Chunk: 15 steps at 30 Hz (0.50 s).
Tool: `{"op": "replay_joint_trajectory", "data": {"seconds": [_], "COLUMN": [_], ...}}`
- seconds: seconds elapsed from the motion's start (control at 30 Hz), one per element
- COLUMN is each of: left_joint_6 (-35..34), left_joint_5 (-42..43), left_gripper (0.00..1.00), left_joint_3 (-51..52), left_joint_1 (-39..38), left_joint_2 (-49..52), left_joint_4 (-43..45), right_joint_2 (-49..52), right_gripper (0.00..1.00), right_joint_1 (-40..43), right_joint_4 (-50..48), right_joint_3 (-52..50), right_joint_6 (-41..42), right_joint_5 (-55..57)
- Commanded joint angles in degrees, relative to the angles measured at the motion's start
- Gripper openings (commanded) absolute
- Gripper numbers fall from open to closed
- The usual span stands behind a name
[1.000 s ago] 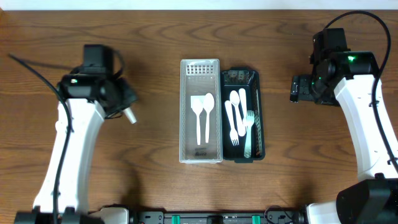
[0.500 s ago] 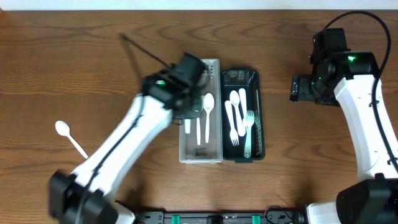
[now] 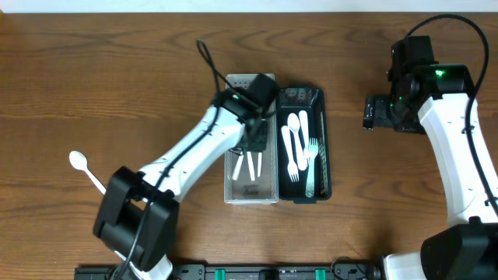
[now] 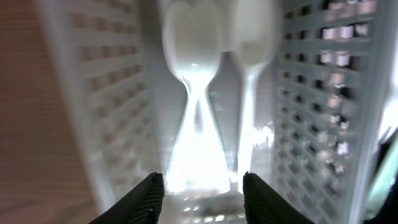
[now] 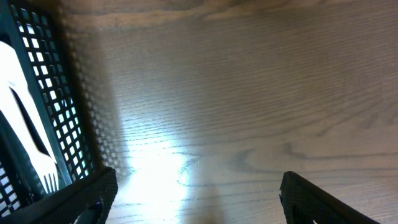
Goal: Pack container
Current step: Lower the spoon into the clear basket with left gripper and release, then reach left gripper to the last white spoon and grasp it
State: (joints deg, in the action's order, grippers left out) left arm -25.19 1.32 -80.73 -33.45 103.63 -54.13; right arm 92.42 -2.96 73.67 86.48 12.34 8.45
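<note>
A white perforated tray (image 3: 267, 187) stands mid-table and holds three white spoons (image 3: 255, 165). Beside it on the right, a black basket (image 3: 325, 140) holds several white spoons and forks (image 3: 294, 144). My left gripper (image 3: 254, 140) hovers low over the white tray, open and empty. In the left wrist view its fingers (image 4: 202, 196) straddle the three spoons' handles (image 4: 199, 118). A lone white spoon (image 3: 78, 162) lies on the table at far left. My right gripper (image 3: 372, 111) is open and empty over bare wood right of the basket (image 5: 37, 93); its fingertips also show in the right wrist view (image 5: 199, 199).
The wooden table (image 3: 156, 62) extends around both containers. A white fork (image 5: 25, 124) shows inside the black basket in the right wrist view. The left arm lies diagonally across the table from the front left.
The left arm swung from the table's left side to over the white tray. The white spoon it carried now lies in the white tray. The right arm has not moved.
</note>
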Motion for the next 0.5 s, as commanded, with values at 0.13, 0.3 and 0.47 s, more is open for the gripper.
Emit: {"op": "replay_joint_trajectory", "data": {"seconds": [0.13,0.3,0.47], "left_joint_6": [3.1,2.0,1.6], "left_joint_5": [-5.8,-7.1,-7.0], "left_gripper": [0.47,0.53,0.65], "left_joint_3": [-2.8,-2.8,-0.7], "left_joint_1": [12.5,28.8,46.8], "left_joint_2": [-12.9,-22.3,-25.1], "left_joint_4": [-6.6,-9.4,-11.3], "right_joint_2": [-0.1,-0.1,-0.1], "right_gripper": [0.87,0.87,0.87], "right_joint_1": [0.5,0.5,0.5], "right_joint_4": [0.0,-0.2,-0.2], "right_joint_3": [0.0,0.0,0.0], "right_joint_6": [-0.6,-0.6,-0.6], "right_joint_5": [0.3,0.3,0.3]}}
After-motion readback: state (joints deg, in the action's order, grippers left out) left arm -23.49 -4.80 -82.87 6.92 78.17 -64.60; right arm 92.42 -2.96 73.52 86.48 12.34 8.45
